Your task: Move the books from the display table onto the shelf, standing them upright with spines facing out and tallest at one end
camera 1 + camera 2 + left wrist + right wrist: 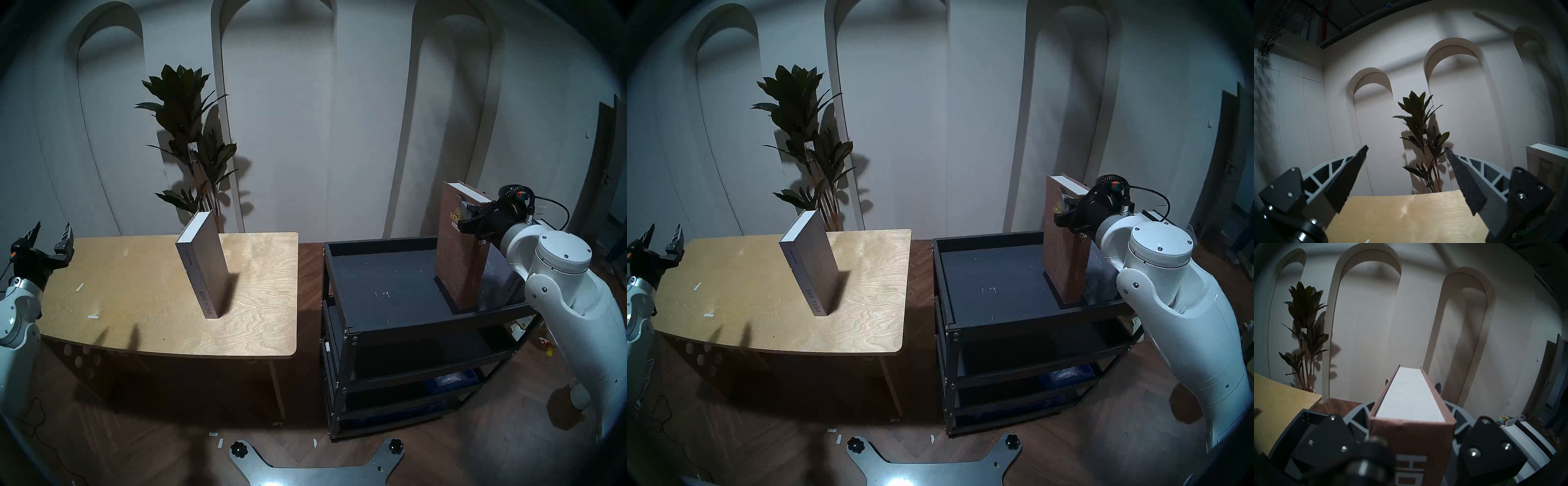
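A grey book with "SPECIAL ISSUE" on its spine stands upright, leaning slightly, in the middle of the plywood display table. Just above the right part of the black shelf's top tray a tall brown book is held upright. My right gripper is shut on its upper spine end; in the right wrist view the brown book sits between the fingers. More books stand to its right, mostly hidden by my arm. My left gripper hovers open and empty over the table's left edge, its fingertips spread wide.
A tall potted plant stands behind the table against the arched wall. A strip of wooden floor separates table and shelf. The shelf's lower tiers are dark, with blue items on one. My base plate lies at the bottom.
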